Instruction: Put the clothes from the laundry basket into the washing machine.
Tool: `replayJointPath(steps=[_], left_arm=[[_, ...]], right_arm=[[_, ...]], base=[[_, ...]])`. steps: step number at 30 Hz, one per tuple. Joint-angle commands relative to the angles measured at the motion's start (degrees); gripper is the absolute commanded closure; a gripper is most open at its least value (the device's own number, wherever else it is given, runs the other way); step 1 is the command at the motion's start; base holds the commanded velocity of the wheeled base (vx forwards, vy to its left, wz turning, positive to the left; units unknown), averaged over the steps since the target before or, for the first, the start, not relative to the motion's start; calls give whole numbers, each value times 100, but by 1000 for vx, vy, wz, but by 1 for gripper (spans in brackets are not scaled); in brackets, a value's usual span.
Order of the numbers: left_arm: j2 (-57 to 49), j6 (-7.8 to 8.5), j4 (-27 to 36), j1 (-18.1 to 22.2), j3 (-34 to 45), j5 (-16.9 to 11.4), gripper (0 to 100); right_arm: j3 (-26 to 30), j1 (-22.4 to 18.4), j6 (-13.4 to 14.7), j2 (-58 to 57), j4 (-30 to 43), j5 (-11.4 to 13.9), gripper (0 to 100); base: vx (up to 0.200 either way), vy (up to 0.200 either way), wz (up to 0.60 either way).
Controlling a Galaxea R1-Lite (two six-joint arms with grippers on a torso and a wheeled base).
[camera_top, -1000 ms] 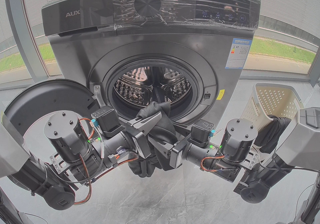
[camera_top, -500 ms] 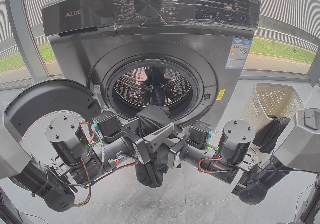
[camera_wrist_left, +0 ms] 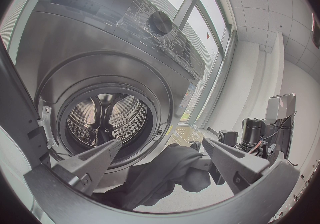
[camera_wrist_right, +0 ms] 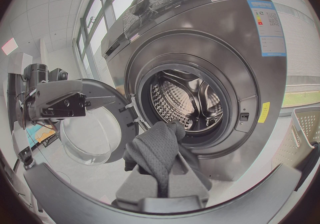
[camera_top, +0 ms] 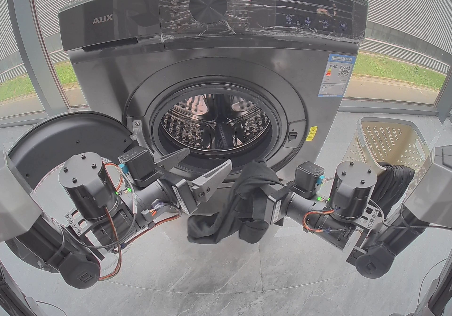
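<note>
Glazed room, washing machine [camera_top: 212,72] door open and drum bare: right gripper [camera_top: 268,196] clenched on a dark garment [camera_top: 235,218] hanging just outside the opening, left gripper [camera_top: 209,156] released, another dark piece [camera_top: 393,182] draped on the laundry basket [camera_top: 376,140]; nothing loaded yet, I judge.

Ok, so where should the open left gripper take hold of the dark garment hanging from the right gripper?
Probably the loose lower tail of the dark garment, coming from the robot's left. It droops free below the right gripper, on the side facing the left gripper, whose jaws stand open.
</note>
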Motion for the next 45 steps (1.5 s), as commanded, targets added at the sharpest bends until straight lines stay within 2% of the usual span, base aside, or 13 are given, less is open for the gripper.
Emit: replayJointPath(steps=[1, 6, 11, 12, 18, 24, 25, 27, 30, 34, 38, 41, 45], left_arm=[[110, 5, -4, 17, -41, 1, 0], [145, 40, -145, -45, 100, -17, 0], [136, 58, -364, -124, 390, -96, 0], [127, 58, -487, -194, 531, -96, 0], [145, 155, -487, -291, 733, -104, 0], [189, 190, -496, -449, 917, -148, 0], [198, 190, -496, -467, 935, -227, 0], [198, 198, -496, -467, 952, -263, 0], [198, 216, -496, -458, 970, -271, 0], [207, 225, -496, -458, 1014, -254, 0], [374, 383, -496, -467, 1172, -245, 0], [567, 471, -505, -458, 1216, -245, 0], [848, 471, -514, -467, 1146, -280, 0]], right_arm=[[474, -27, -3, -260, -12, 12, 100], [422, 78, 32, -375, -21, 39, 100], [228, 201, 322, -401, 14, 30, 100], [211, 263, 480, -410, 23, 30, 100], [-158, 201, 727, -366, -3, -14, 100], [-545, 245, 814, -392, 304, -506, 100], [-598, 228, 920, -419, 498, -656, 100], [-659, 201, 1008, -419, 586, -726, 100], [-853, 157, 1140, -427, 788, -1078, 100], [-1028, 131, 1289, -427, 955, -1218, 100], [-1494, 166, 1632, -463, 1421, -1587, 100], [-1661, 219, 1728, -463, 1561, -1667, 100], [-1723, 245, 1737, -506, 1553, -1667, 100]], base=[[0, 0, 0], [0, 0, 0], [0, 0, 0], [0, 0, 0], [0, 0, 0], [0, 0, 0], [0, 0, 0], [0, 0, 0], [0, 0, 0], [0, 0, 0], [0, 0, 0], [0, 0, 0], [0, 0, 0]])
